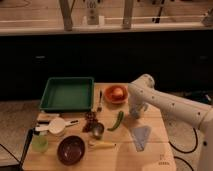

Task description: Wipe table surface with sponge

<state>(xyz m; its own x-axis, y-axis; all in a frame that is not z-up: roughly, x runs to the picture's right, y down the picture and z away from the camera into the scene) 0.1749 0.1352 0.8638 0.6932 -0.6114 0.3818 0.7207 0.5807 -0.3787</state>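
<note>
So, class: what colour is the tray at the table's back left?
Green tray, in the camera view; the gripper hangs right of it.

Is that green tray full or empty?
Empty: the green tray shows only bare floor. The gripper hangs over the table's right side.

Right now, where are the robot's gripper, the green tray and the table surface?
gripper point(136, 113), camera view, its tip above the table.
green tray point(67, 93), camera view, its floor.
table surface point(152, 148), camera view, bare wood near right edge.
</note>
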